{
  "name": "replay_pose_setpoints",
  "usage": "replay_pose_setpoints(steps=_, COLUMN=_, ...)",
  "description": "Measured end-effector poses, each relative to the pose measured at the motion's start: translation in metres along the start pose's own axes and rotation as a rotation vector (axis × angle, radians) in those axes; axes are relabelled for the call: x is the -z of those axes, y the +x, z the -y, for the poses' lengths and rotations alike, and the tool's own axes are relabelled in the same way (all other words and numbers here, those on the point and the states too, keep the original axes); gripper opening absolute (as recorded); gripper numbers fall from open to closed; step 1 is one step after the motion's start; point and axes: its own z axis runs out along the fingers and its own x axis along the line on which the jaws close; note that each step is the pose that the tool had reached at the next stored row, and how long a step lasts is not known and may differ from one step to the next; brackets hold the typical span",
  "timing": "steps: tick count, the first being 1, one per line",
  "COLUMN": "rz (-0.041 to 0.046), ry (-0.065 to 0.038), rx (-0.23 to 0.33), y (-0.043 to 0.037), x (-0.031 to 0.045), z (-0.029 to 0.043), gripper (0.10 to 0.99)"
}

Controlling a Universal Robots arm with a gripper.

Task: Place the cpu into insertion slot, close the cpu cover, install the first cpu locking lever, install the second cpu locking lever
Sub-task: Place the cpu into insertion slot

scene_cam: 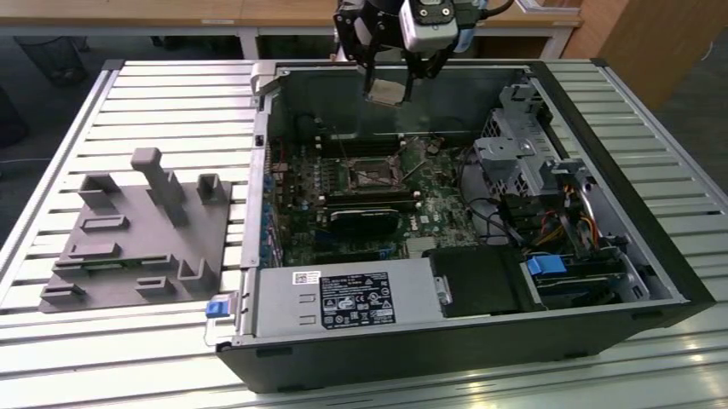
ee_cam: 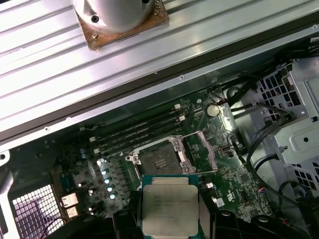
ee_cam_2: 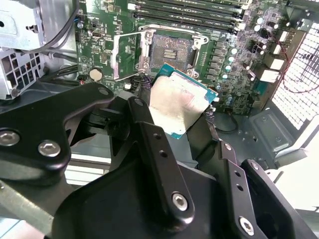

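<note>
My gripper [scene_cam: 393, 83] hangs above the back of the open computer case, shut on the cpu [scene_cam: 384, 92]. In both wrist views the pale metal face of the cpu [ee_cam_2: 177, 104] [ee_cam: 169, 211] shows between the black fingers [ee_cam_2: 144, 112]. It is tilted and well above the green motherboard. The insertion slot [scene_cam: 370, 177] [ee_cam_2: 169, 50] [ee_cam: 158, 160] lies bare below it, dark centre exposed. The cpu cover [ee_cam_2: 127, 56] [ee_cam: 199, 149] is swung open beside the slot.
A black heatsink [scene_cam: 364, 213] sits on the board near the slot. The grey power supply box [scene_cam: 341, 298] fills the case's front. Drive cages and cables [scene_cam: 523, 162] crowd the exterior view's right. A grey fixture [scene_cam: 136, 230] lies on the slatted table at the exterior view's left.
</note>
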Motion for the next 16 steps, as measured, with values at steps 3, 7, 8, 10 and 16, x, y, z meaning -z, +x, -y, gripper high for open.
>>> replay_pose_setpoints(steps=3, rz=0.0009, ry=0.000, rx=-0.010, y=0.0000, x=0.0000, z=0.0000, gripper=0.541)
replay_pose_setpoints(steps=7, rz=0.0021, ry=0.000, rx=-0.024, y=0.0000, x=0.0000, z=0.0000, gripper=0.541)
replay_pose_setpoints(steps=8, rz=0.0024, ry=-0.001, rx=-0.027, y=0.0000, x=0.0000, z=0.0000, gripper=0.541)
replay_pose_setpoints(steps=10, rz=0.0031, ry=-0.001, rx=-0.035, y=0.0000, x=0.0000, z=0.0000, gripper=0.541)
replay_pose_setpoints(steps=16, rz=0.0054, ry=-0.001, rx=-0.060, y=0.0000, x=0.0000, z=0.0000, gripper=0.541)
